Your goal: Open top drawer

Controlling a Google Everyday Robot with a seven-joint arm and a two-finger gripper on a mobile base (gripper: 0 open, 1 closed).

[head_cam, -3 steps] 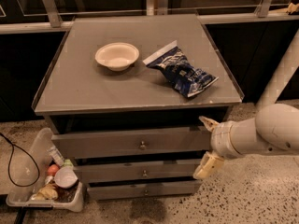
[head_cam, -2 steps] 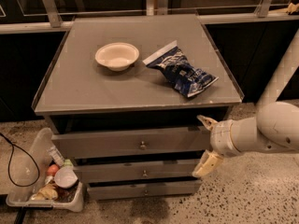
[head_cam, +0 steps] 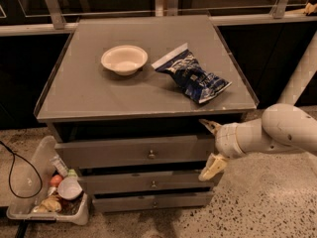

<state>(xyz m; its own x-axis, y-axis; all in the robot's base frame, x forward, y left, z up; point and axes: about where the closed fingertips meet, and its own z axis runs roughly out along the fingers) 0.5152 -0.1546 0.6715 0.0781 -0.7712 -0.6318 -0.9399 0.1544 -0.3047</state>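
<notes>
nearest, on the speckled floor [head_cam: 257,207] at the left, a clear plastic bin [head_cam: 22,208] holds a jumble of small containers, and a black cable [head_cam: 20,168] loops just beside it. the grey cabinet [head_cam: 54,90] stands to the bin's right with three drawer fronts stacked one above another, each bearing a small round metal knob: the lowest drawer [head_cam: 129,203], the middle drawer [head_cam: 119,183] and, above them, the top drawer [head_cam: 109,153]. the top drawer is the tallest and widest front, flat and plain grey, with its knob [head_cam: 151,154] at centre; a dark gap runs between it and the cabinet's top edge, and its inside is not visible. the gripper [head_cam: 204,149] is at the right end of this front, at the tip of a white arm [head_cam: 282,130] that reaches in from the right; its two pale fingers are spread wide, one by the upper right corner of the front and one by the lower, and they clamp nothing. whether they touch the front cannot be told. farther back, on the cabinet's top, a white bowl [head_cam: 124,58] sits left of centre, and a crumpled dark blue snack bag [head_cam: 193,77] lies to its right, apart from it; the bag's white print is too blurred to read. a metal rail [head_cam: 29,29] runs along the far edge.
</notes>
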